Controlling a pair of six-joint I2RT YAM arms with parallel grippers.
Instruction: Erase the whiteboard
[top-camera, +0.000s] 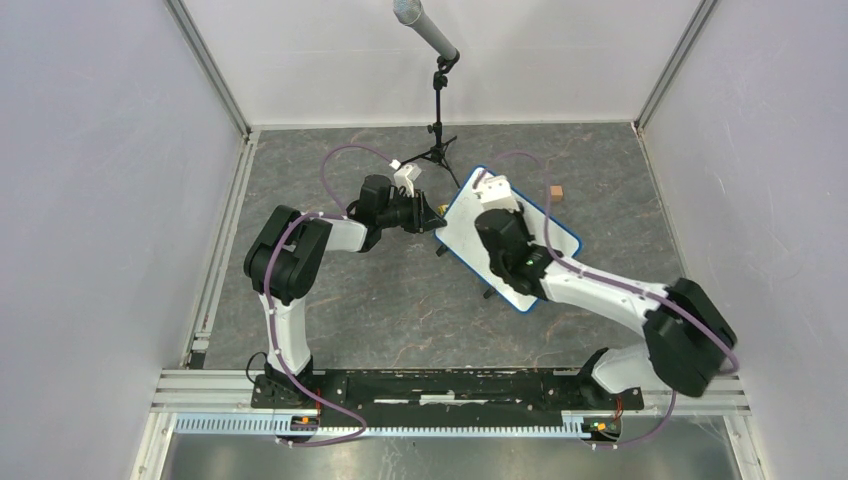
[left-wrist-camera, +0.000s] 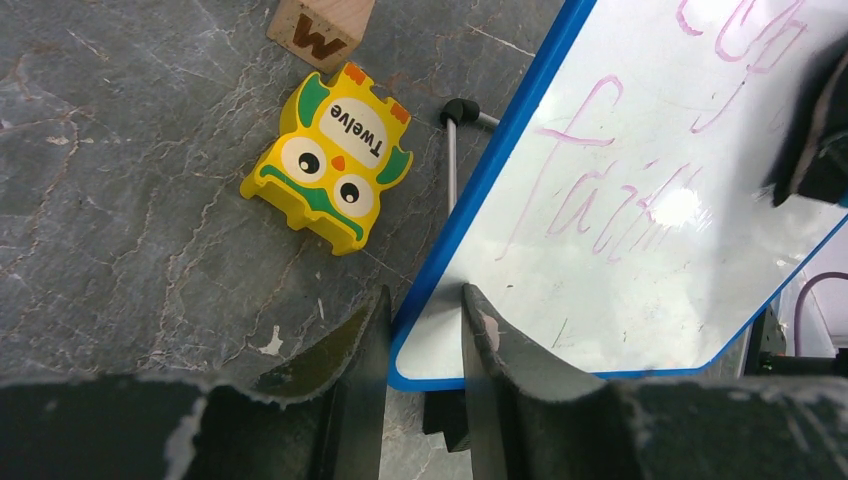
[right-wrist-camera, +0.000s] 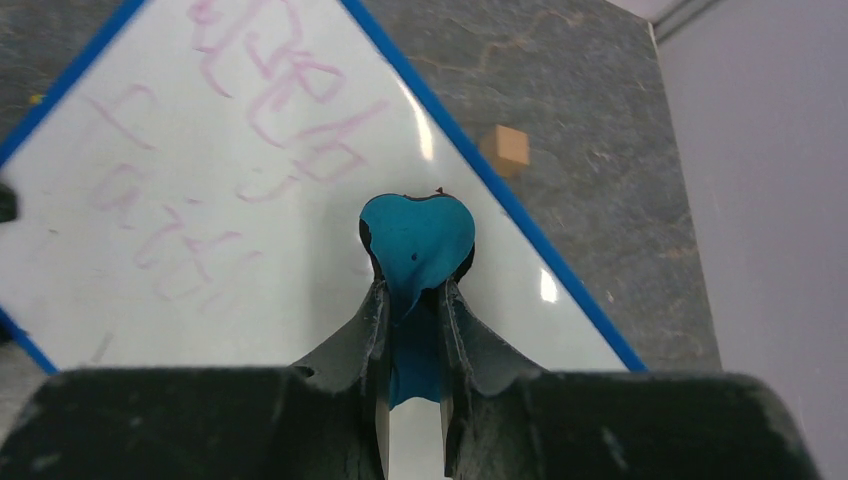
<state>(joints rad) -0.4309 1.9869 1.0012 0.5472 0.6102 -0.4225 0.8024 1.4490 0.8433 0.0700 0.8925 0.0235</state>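
Our right fingers (right-wrist-camera: 372, 322) are pressing together on a teal eraser (right-wrist-camera: 418, 235). It is bulging out past the tips of the right gripper (right-wrist-camera: 411, 300) and hanging over the white face of the whiteboard (right-wrist-camera: 250, 270), close to its far-right blue rim. We cannot tell whether the eraser is touching the face. Our left fingers (left-wrist-camera: 480, 335) are pinching one rounded corner of the whiteboard (left-wrist-camera: 620, 210), with the blue rim sitting between them, so the left gripper (left-wrist-camera: 425, 335) is clamping the board itself. Faint pink handwriting is showing across the face in both wrist views. Just outside the rim on the left side, a thin leg of the whiteboard's own stand (left-wrist-camera: 452, 150) is lying beside the board. A little farther off, a yellow owl toy (left-wrist-camera: 328, 165) marked "Twelve" is resting on the grey table (top-camera: 380, 300), with a lettered wooden block (left-wrist-camera: 322, 25) just beyond it. From above, the whiteboard (top-camera: 462, 228) is sitting slantwise at mid-table between our arms, and the right arm is reaching across it. A small wooden cube (top-camera: 557, 192) is lying just past its far edge, and the microphone (top-camera: 425, 28) is standing at the back.
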